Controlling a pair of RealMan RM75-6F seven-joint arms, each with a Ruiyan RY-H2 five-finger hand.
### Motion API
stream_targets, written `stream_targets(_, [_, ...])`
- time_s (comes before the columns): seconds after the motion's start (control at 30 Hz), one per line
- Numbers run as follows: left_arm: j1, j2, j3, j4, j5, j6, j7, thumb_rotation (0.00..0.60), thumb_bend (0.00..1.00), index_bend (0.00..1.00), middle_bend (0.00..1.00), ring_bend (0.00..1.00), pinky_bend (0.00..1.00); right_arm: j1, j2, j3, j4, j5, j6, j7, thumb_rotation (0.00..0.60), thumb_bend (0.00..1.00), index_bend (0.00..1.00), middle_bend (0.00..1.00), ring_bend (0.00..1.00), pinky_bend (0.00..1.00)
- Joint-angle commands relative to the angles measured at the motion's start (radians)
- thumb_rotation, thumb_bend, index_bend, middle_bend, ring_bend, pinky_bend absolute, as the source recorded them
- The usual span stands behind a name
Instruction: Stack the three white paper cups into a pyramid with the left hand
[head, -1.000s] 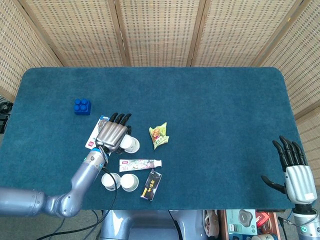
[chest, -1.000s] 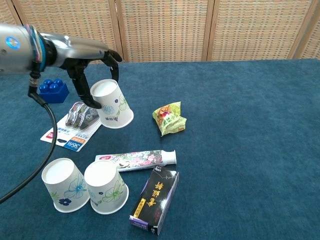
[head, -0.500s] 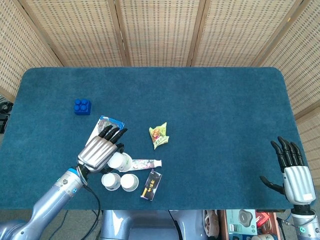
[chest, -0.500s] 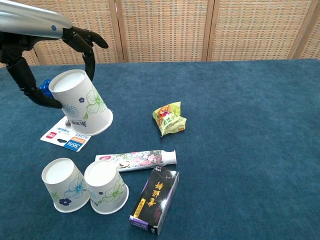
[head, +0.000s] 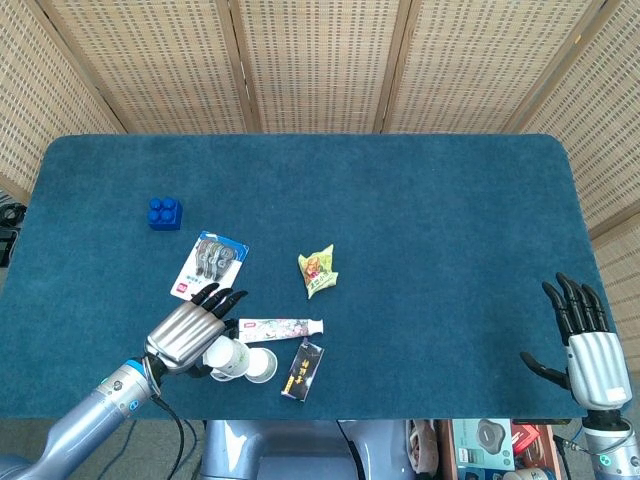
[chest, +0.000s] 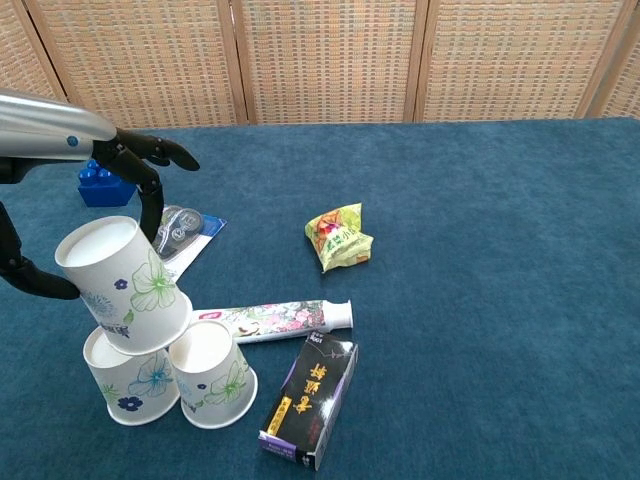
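Two white flowered paper cups stand upside down side by side near the table's front edge, the left one (chest: 123, 388) and the right one (chest: 213, 376). My left hand (chest: 141, 168) grips the third cup (chest: 124, 286) upside down and tilted, its rim down at the tops of the pair; whether it touches them I cannot tell. In the head view my left hand (head: 186, 334) is beside the cups; the held cup (head: 223, 355) and one base cup (head: 261, 365) show. My right hand (head: 590, 348) hangs open off the table's front right corner.
A toothpaste tube (chest: 276, 318) lies just behind the cups and a black box (chest: 311, 398) just right of them. A green snack packet (chest: 340, 237) sits mid-table. A blister card (chest: 181, 233) and a blue brick (chest: 104, 186) lie at the back left.
My left hand has carried the third cup from beside the blister card toward me, until it sits low over the two standing cups. The right hand stayed put.
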Motion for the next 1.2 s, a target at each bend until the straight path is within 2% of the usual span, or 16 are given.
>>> stream_targets(0.03, [-0.003, -0.016, 0.003, 0.007, -0.008, 0.006, 0.013, 0.6, 0.24, 0.41, 0.0, 0.0, 0.0, 0.0, 0.0, 0.0, 0.0, 0.0, 0.0, 0.001, 0.6, 0.1, 0.0, 0.0, 0.0, 0.0])
stream_targets(0.6, [-0.043, -0.128, -0.004, 0.048, -0.113, 0.047, 0.083, 0.6, 0.24, 0.41, 0.0, 0.0, 0.0, -0.003, 0.004, 0.004, 0.0, 0.001, 0.009, 0.013, 0.6, 0.1, 0.0, 0.0, 0.0, 0.0])
stream_targets(0.8, [-0.057, -0.132, -0.001, 0.044, -0.131, 0.052, 0.095, 0.6, 0.24, 0.33, 0.0, 0.0, 0.0, -0.004, 0.002, 0.005, 0.002, 0.001, 0.011, 0.013, 0.6, 0.1, 0.0, 0.0, 0.0, 0.0])
stream_targets(0.93, [-0.063, -0.122, 0.002, 0.035, -0.135, 0.059, 0.099, 0.6, 0.24, 0.21, 0.0, 0.0, 0.0, -0.005, 0.001, 0.006, 0.002, -0.001, 0.016, 0.014, 0.6, 0.1, 0.0, 0.0, 0.0, 0.0])
stream_targets(1.2, [-0.054, -0.078, -0.01, 0.005, -0.111, 0.064, 0.049, 0.6, 0.24, 0.15, 0.0, 0.0, 0.0, -0.005, 0.0, 0.005, 0.001, -0.002, 0.016, 0.011, 0.6, 0.1, 0.0, 0.0, 0.0, 0.0])
